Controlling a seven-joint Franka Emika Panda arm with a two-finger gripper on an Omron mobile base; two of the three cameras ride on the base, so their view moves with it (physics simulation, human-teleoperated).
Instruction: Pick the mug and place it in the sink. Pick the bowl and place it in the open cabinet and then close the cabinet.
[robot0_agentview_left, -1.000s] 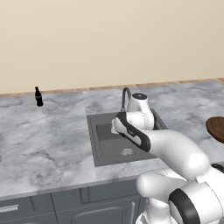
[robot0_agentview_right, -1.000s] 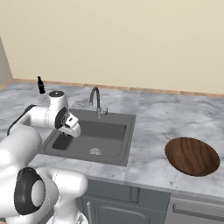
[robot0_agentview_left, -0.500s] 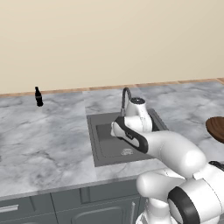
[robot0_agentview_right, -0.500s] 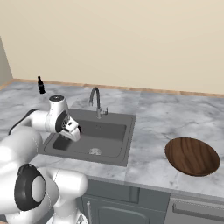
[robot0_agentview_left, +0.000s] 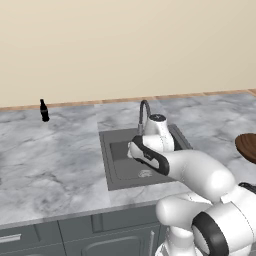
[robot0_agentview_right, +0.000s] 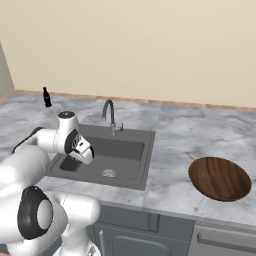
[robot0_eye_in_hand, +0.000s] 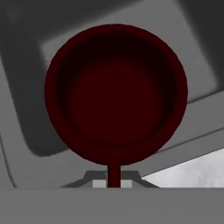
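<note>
The robot's white arm reached over the dark grey sink (robot0_agentview_left: 120, 170), its hand turned down above the basin near the curved steel faucet (robot0_agentview_left: 143, 114). In the hand view the mug (robot0_eye_in_hand: 116, 94) sat directly ahead of the camera, seen from above as a round cup with a deep dark-red inside, its handle caught at the bottom of the view by the gripper (robot0_eye_in_hand: 113, 179), whose jaws stood clenched on that handle. Behind the mug lay the grey floor and walls of the sink, with a strip of marbled counter at the lower right of that view. In the base views the mug itself could not be made out; the hand covered it, hanging over the left half of the basin as seen from the right base view, close to the round drain (robot0_agentview_right: 108, 173). The wooden bowl (robot0_agentview_right: 219, 178) lay upright on the marble counter (robot0_agentview_left: 50, 165) well to the right of the sink, apart from the arm, and its edge also showed at the right border of the left base view. A small black bottle (robot0_agentview_left: 44, 110) stood upright at the back of the counter, against the wall, well to the left of the sink.
</note>
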